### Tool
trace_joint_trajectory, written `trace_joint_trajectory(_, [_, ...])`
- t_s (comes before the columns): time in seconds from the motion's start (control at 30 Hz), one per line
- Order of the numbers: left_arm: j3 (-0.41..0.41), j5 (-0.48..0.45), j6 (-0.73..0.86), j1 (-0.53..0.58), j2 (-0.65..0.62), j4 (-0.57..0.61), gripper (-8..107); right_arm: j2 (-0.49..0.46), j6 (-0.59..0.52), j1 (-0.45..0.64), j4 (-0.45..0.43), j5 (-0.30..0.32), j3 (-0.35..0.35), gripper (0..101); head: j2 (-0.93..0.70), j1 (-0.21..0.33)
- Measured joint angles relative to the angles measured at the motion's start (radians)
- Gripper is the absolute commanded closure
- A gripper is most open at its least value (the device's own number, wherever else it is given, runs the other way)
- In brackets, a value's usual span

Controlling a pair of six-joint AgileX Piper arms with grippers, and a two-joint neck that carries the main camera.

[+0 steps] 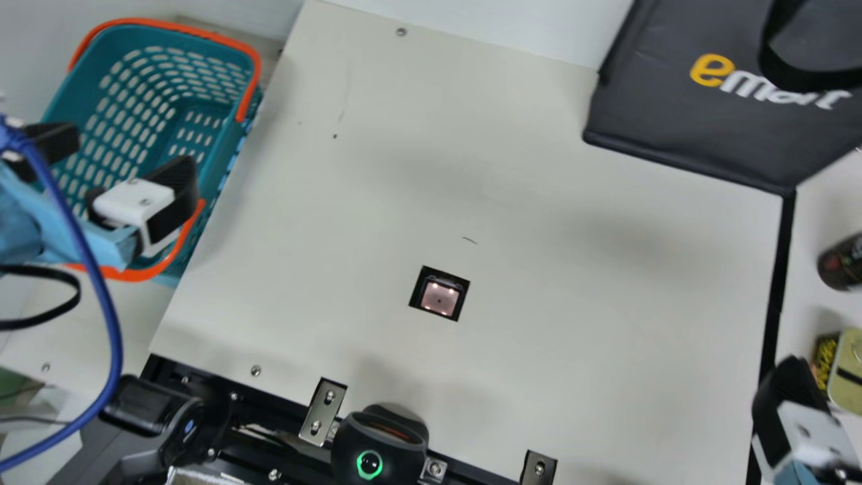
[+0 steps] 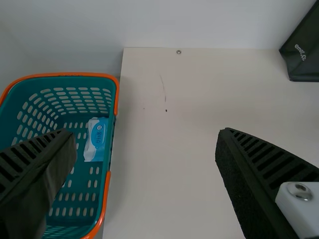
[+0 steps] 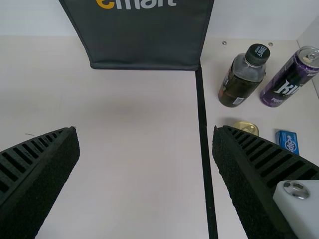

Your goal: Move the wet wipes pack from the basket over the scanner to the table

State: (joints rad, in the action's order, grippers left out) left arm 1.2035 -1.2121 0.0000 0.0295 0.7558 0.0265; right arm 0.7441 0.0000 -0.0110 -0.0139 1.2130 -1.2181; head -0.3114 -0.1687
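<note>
Pale cream table (image 1: 539, 168) spread out before us, folks, with the scanner's little square window (image 1: 439, 296) glowing pinkish, set right into its surface! Off to the robot's left, just beside the table's edge, sits the teal basket (image 1: 74, 81) with its orange handles, and down inside it, there's the wet wipes pack (image 2: 95, 139), white and blue, lying near the wall on the table side.

And look at the left gripper (image 1: 128, 158), hanging at the basket, its two ribbed fingers spread wide, hand released, the pack lying apart from them. Across on the far right, it's the right gripper (image 1: 791, 394), out over the table, and the right wrist view has its fingers parted wide too, another hand released.

Up at the far side, robot's right, stands the black bag (image 1: 707, 121) with its yellow and white lettering, a black strip (image 1: 774, 269) running from its corner toward the robot. Past that strip, quite the line-up: a dark bottle (image 3: 241, 77) with a black cap, a purple can (image 3: 291, 77) near it, then a gold-topped tin (image 3: 246, 128) and a small blue box (image 3: 287, 142). Down at the near edge, a black device (image 1: 397, 428) shows a bright green ring!
</note>
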Motion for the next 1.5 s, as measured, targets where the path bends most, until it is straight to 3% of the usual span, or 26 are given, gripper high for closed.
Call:
trace_joint_trajectory(0.33, [0.015, 0.043, -0.084, -0.104, 0.103, -0.034, 9, 0.0, 0.0, 0.0, 0.0, 0.0, 0.0, 6, -0.008, 0.0])
trace_joint_trajectory(0.57, [0.052, 0.088, -0.095, -0.297, 0.269, 0.003, 9, 0.0, 0.0, 0.0, 0.0, 0.0, 0.0, 6, -0.008, 0.0])
trace_joint_trajectory(0.93, [0.136, 0.15, 0.079, -0.608, 0.532, 0.096, 9, 0.0, 0.0, 0.0, 0.0, 0.0, 0.0, 6, -0.008, 0.002])
trace_joint_trajectory(1.5, [0.163, 0.33, 0.211, -0.617, 0.883, 0.127, 9, 0.0, 0.0, 0.0, 0.0, 0.0, 0.0, 6, -0.006, 0.0])
